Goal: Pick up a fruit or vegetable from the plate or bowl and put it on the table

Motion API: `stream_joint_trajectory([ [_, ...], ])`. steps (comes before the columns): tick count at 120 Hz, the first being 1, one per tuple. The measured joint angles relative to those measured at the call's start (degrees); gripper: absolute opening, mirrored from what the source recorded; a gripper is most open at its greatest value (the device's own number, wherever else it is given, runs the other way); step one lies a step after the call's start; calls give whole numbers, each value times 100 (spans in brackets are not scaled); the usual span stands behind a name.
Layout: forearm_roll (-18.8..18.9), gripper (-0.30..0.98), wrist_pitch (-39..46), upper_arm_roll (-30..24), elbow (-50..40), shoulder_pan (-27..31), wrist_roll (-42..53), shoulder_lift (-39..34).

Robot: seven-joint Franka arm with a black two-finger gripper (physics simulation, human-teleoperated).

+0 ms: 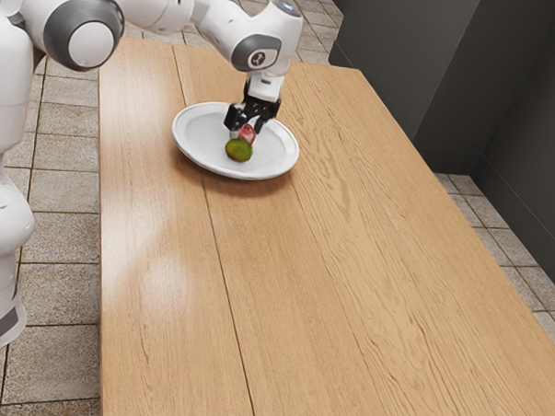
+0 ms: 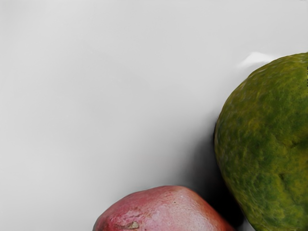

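The black gripper [image 1: 249, 130] is low over the white plate [image 1: 196, 142], fingers spread, in the exterior view. A red fruit [image 1: 248, 134] lies between the fingertips, with no clear grip on it. Beside it, on the side toward the exterior view's bottom, a green fruit [image 1: 239, 150] rests on the plate. In the wrist view the red fruit [image 2: 166, 211] is just under the hand, and the larger green fruit [image 2: 267, 144] is close by it. The lower part of the red fruit is partly hidden by the green one in the exterior view.
The plate stands on a long wooden table [image 1: 283, 291], near its far end in the exterior view. Bare wood surrounds the plate and stretches toward the exterior view's bottom. Dark cabinets [image 1: 403, 66] stand beyond the table at the exterior view's right.
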Motion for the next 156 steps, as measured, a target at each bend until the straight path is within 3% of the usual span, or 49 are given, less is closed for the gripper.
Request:
stream_joint_trajectory([
  [14,-3,43,-2,0,19,12,-21,107],
  [41,26,22,-86,-13,148,5,-99,-54],
  [68,112,23,-377,-162,246,-5,-287,-409],
  [86,246,28,-652,-610,340,-17,-462,-622],
  [127,342,24,-1081,-2222,490,41,-938,-809],
  [156,353,24,-1185,-2832,543,-456,-1288,-839],
])
